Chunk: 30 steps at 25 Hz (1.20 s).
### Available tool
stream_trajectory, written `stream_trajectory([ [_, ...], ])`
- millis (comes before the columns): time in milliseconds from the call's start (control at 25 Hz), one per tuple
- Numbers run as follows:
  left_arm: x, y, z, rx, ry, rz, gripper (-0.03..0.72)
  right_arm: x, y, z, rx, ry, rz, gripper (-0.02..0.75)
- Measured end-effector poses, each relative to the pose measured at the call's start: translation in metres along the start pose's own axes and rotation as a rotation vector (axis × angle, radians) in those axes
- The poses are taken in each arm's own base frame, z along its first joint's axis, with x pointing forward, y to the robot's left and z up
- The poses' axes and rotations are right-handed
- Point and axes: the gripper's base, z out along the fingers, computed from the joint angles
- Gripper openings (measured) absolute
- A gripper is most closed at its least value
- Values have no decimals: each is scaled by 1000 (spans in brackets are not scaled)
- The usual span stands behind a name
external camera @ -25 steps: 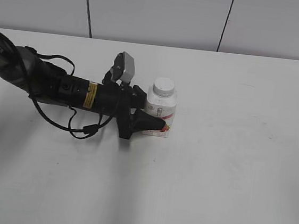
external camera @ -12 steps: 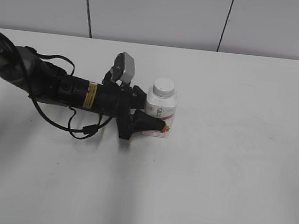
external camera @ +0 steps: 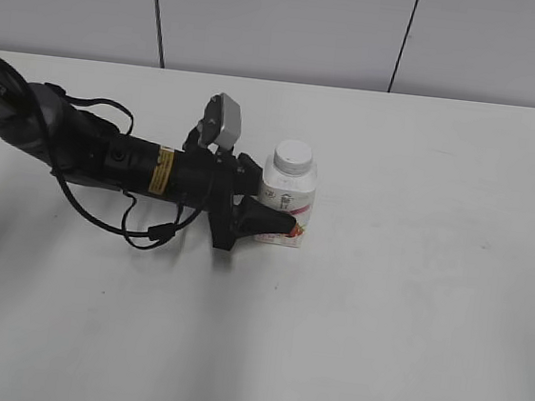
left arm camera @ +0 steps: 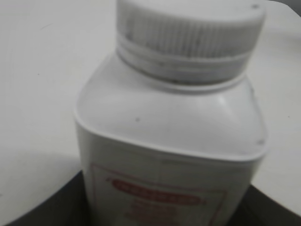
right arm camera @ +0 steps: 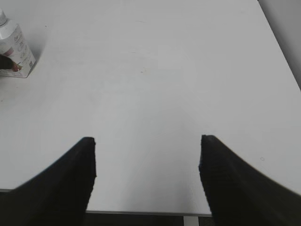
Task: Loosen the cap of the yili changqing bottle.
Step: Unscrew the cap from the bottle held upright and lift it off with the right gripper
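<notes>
Your left pincer (external camera: 279, 223) is gripping the yili changqing bottle (external camera: 286, 203) near the surface's middle, the cap (external camera: 293, 155) seemingly untouched, while your right pincer (right arm camera: 146, 160) is idling unclenched.

Worktop (external camera: 408, 321): plain white, matte, fills most of the exterior view; its far edge runs level across the upper part of the frame. A few faint specks and scuffs show on its surface in the right wrist view.

Back wall (external camera: 286, 25): pale grey panels behind the worktop, split by two thin dark vertical seams, one left of centre (external camera: 156, 12) and one right of centre (external camera: 405, 38), both slightly slanted.

Soft grey shadows lie on the worktop near the lower left.
</notes>
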Motion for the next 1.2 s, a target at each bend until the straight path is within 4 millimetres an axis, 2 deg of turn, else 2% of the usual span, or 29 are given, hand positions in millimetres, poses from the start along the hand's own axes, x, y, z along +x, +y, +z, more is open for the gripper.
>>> stream_trajectory([
  [400,0,0,0,1,1,0,406,0,0,0,3,2,-1,543],
  [520,0,0,0,1,1,1,406,-5,-1,8,-6,58,4,529],
  [840,0,0,0,2,0,1,405,-37,1,36,-126,262,93,522],
  [1040,0,-1,0,10,-2,4,405,-62,-3,50,-130,384,167,522],
  [1200,0,-1,0,15,-3,6,405,-86,-8,70,-123,464,225,522],
])
